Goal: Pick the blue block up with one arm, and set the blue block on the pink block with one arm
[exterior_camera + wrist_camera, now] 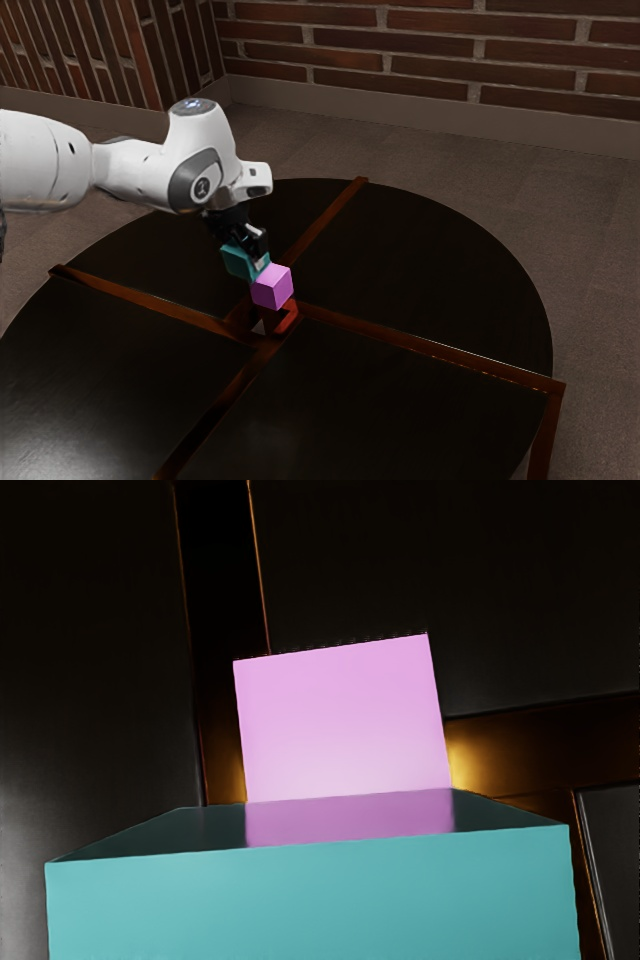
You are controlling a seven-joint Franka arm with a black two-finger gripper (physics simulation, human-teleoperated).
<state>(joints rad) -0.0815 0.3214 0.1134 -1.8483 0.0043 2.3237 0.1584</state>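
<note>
The blue block (238, 262), teal in colour, hangs a little above the table with my black gripper (241, 243) shut on it from above. In the exterior view it is just to the left of and slightly higher than the pink block (272, 287), and the two corners look close together. The pink block rests where the table's wooden strips cross. In the wrist view the blue block (310, 900) is large right under my hand, and the pink block (340, 720) lies just beyond it, its colour reflected on the blue block's top.
The round dark table (420, 280) is split into quarters by reddish wooden strips (330, 215). A brick wall (420, 50) runs behind, and floor lies between the wall and the table.
</note>
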